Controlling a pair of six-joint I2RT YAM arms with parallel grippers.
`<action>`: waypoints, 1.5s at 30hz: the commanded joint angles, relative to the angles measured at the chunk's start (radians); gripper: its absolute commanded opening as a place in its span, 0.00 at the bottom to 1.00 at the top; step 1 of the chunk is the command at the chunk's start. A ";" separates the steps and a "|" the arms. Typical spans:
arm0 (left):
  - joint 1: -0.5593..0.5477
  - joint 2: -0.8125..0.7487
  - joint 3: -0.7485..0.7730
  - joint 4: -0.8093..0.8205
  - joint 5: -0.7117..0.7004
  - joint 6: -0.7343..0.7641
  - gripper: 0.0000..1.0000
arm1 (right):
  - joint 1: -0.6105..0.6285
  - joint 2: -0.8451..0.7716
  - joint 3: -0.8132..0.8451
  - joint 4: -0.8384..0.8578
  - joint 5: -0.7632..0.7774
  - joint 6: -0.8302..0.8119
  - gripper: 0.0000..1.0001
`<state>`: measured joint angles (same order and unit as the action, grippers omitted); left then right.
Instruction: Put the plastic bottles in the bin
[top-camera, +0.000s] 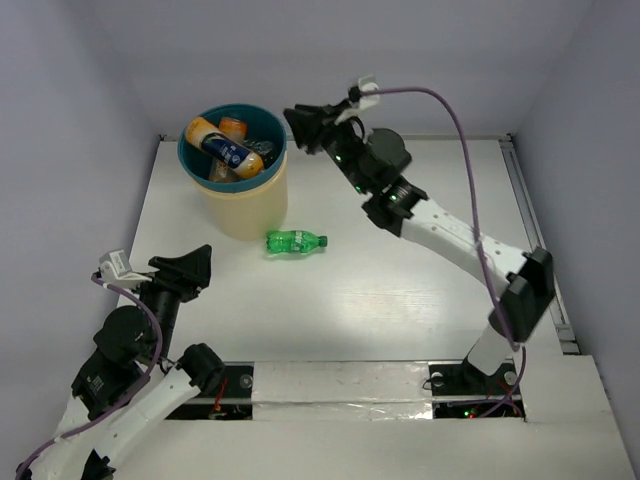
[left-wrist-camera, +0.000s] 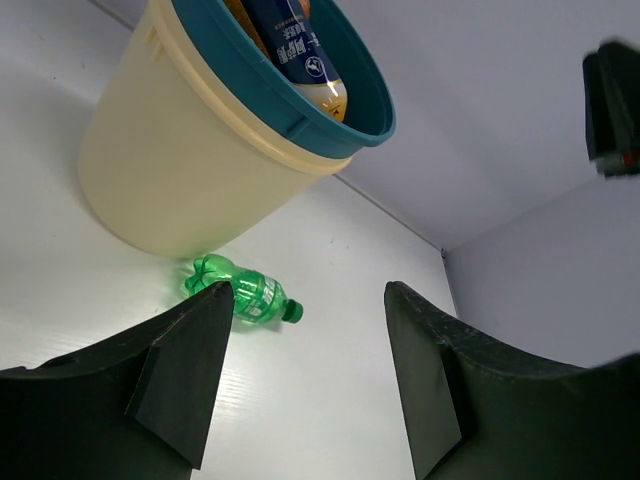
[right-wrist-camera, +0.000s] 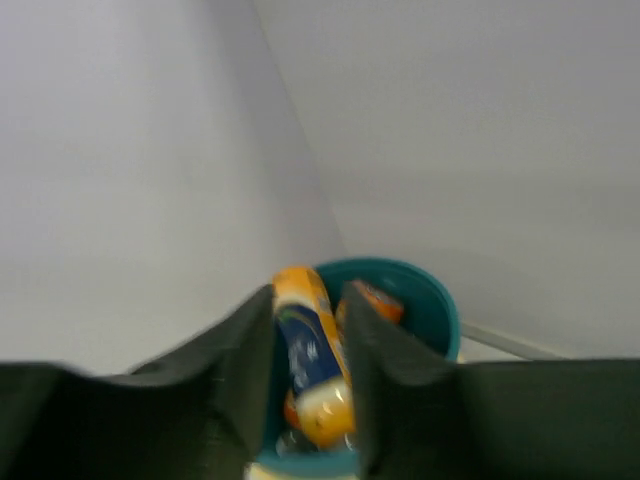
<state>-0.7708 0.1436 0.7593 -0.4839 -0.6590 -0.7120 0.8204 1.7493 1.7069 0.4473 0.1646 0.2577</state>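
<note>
— Where is the green bottle (top-camera: 296, 242) lying?

— It is lying on its side on the white surface (top-camera: 400, 290), just beside the foot of the bin (top-camera: 240, 212). In the overhead view it is on the bin's right, with its cap pointing away from the bin.

— How is the left pincer (top-camera: 188, 270) sitting relative to it?

— It is sitting at the near left of the surface, well apart from the bottle and aiming toward it. Its jaws are standing spread wide, with nothing between them. In the left wrist view the green bottle (left-wrist-camera: 243, 296) is showing ahead of the left pincer (left-wrist-camera: 310, 295). The bottle's base end is hiding partly behind the tip of one finger (left-wrist-camera: 190, 370), and the bin (left-wrist-camera: 170, 170) is rising just behind it.

— And the right pincer (top-camera: 300, 127)?

— It is hanging beside the bin's teal rim, on the rim's right, well apart from the green bottle. Its jaws are standing a little apart and gripping nothing. In the right wrist view the bin (right-wrist-camera: 440, 305) is showing beyond the gap.

— What is lying in the bin?

— An orange bottle with a dark label (top-camera: 222, 146) is lying across the top. A second orange bottle (top-camera: 234, 127) is poking up behind it, and clear bottles (top-camera: 262, 152) are showing beneath.
</note>
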 joint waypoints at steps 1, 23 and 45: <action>-0.002 0.019 0.002 0.015 -0.011 0.003 0.59 | -0.032 -0.120 -0.296 0.045 -0.037 -0.098 0.34; -0.002 0.016 0.041 -0.002 -0.047 0.039 0.59 | -0.067 0.174 -0.270 -0.508 -0.379 -0.340 1.00; -0.002 0.051 0.009 0.053 0.062 0.085 0.63 | -0.047 0.164 -0.481 -0.256 -0.519 -0.195 0.43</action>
<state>-0.7708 0.1612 0.7887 -0.4850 -0.6415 -0.6537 0.7521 2.0350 1.2842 0.0414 -0.3496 0.0097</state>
